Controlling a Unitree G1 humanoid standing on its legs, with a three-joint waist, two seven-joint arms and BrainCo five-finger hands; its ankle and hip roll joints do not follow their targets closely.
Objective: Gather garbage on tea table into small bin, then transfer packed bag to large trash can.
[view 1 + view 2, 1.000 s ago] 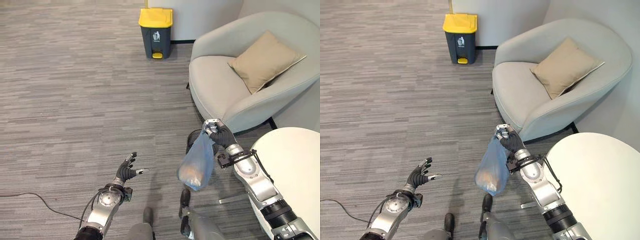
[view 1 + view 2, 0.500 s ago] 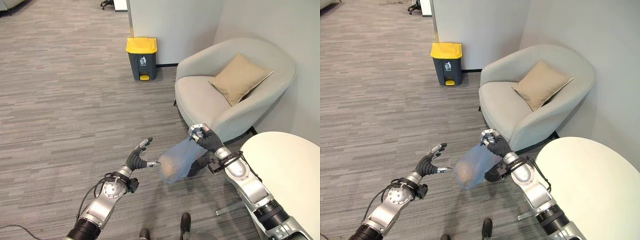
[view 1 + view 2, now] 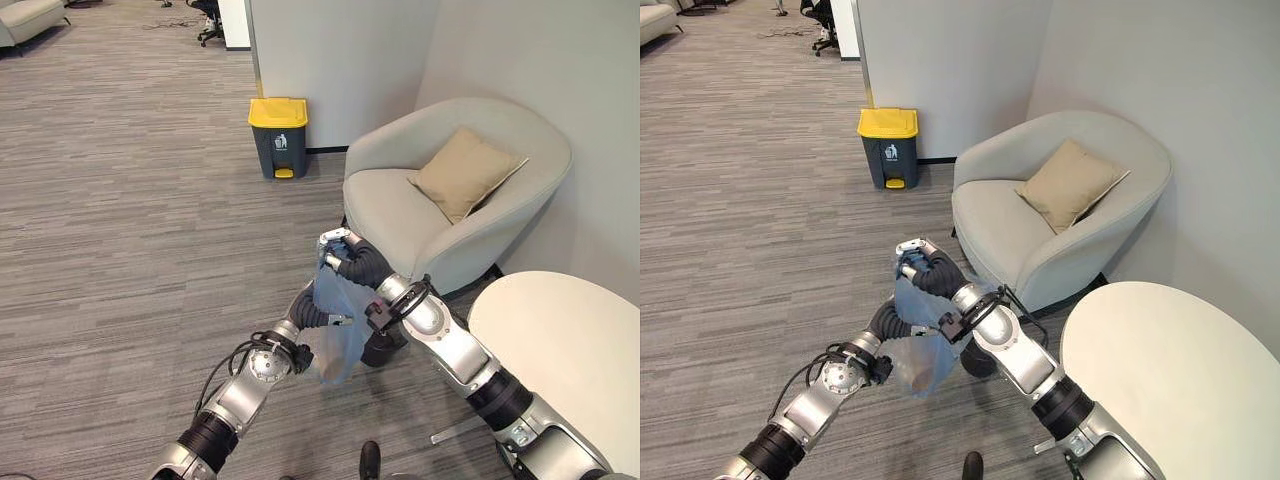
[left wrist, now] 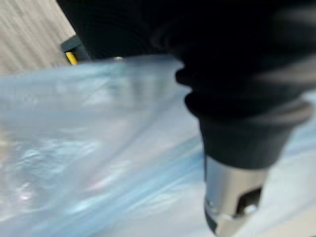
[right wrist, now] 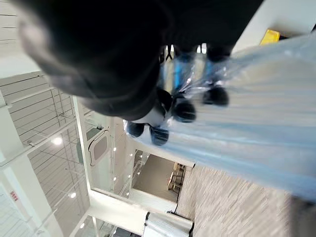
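Right hand: raised in front of the armchair, fingers curled tight round the gathered neck of the blue bag; its wrist view shows the dark fingertips pinching the crumpled plastic.
Blue bag: hangs from that grip above the floor, between the 2 arms, a brownish lump showing through its lower part in the right eye view.
Left hand: pressed against the side of the bag, its fingers hidden behind the plastic, so I cannot tell whether they grip; its wrist view shows pale blue film close up beside the dark cover.
Large trash can: grey body, yellow lid closed, standing on the floor by the wall, well apart from the bag.
Armchair: tan cushion leaning in its back corner.
Tea table: round white top at the right, its near edge beside the right forearm.
Change: 0.5 s ago the left hand was spread open short of the bag; now it touches it, and the right hand has lifted the neck higher.
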